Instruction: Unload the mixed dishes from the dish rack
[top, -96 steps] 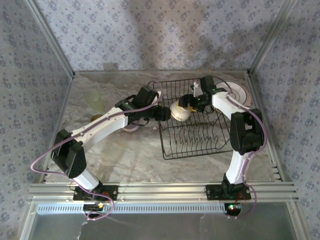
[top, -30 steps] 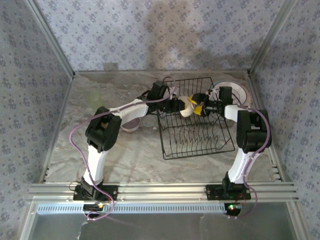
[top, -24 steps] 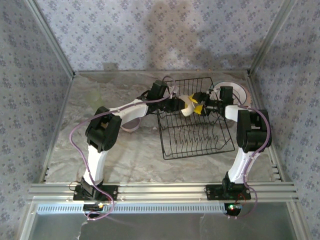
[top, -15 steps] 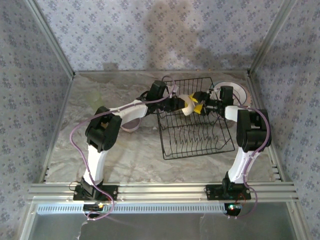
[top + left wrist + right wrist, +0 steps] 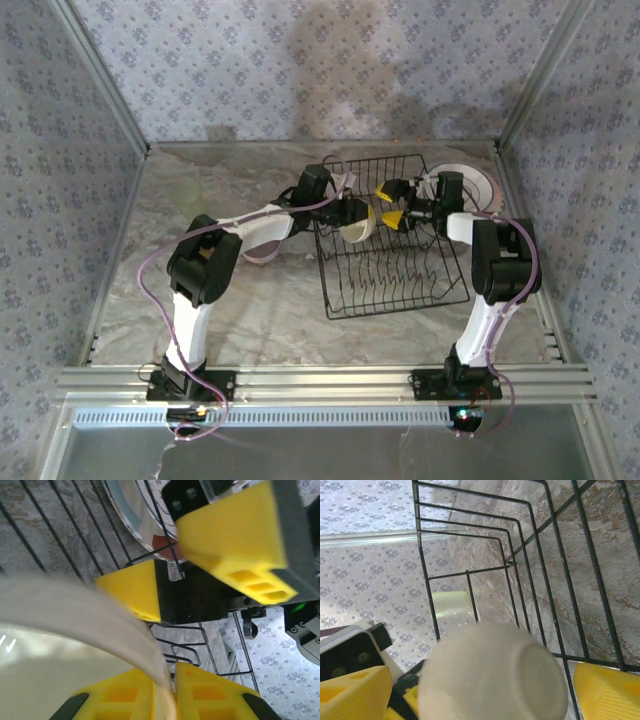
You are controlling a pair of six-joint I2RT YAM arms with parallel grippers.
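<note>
The black wire dish rack (image 5: 400, 272) stands right of centre. Over its back left part my left gripper (image 5: 352, 213) is shut on the rim of a small cream bowl (image 5: 357, 229), which hangs tilted above the wires. In the left wrist view the two yellow pads of the left gripper (image 5: 170, 674) pinch the bowl's wall (image 5: 60, 630). My right gripper (image 5: 388, 203) faces it from the right, open. In the right wrist view the bowl's underside (image 5: 495, 680) lies between the right gripper's (image 5: 482, 676) widely spread fingers (image 5: 607, 690) without touching them.
A ringed plate (image 5: 475, 182) lies flat on the table beyond the rack's back right corner, also seen through the wires as the plate (image 5: 132, 510). A pale green cup (image 5: 449, 605) stands at the back left. A small lilac dish (image 5: 262, 252) lies under the left arm.
My right gripper has opened and let go of the cream bowl. My left gripper has closed on the bowl's rim, and the bowl has shifted left and tilted.
</note>
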